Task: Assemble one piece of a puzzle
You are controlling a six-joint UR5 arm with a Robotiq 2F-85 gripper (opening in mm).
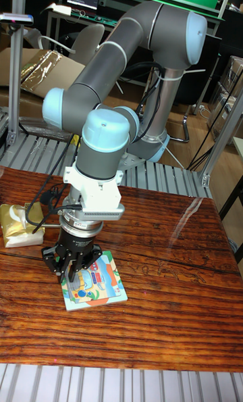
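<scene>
The square, brightly printed cardboard puzzle board lies flat on the dark reddish wooden bench, near its left front part. The grey and pale-blue robot arm reaches down over it, and the black two-finger gripper sits directly above the board's upper left corner, the fingertips at or very near its surface. Whether the jaws are spread, closed, or pinching a loose piece I cannot tell: the fingers point away from the camera and merge with the printed picture beneath them. No separate piece can be made out.

By its look, a puzzle piece of this kind is thin, light and fairly stiff card, with a smooth printed face that could slip between hard fingers. It is best taken by two opposite edges, kept level, and lowered straight into its recess; pressed at a tilt, it would likely catch on the surrounding frame or bend at a tab. The board itself is light too and may slide on the polished wood if pushed sideways.

The board acts as a shallow tray, and it appears mostly filled with picture. To its left, apart from it, a crumpled yellow and white bag rests on the bench; its contents are hidden.
</scene>
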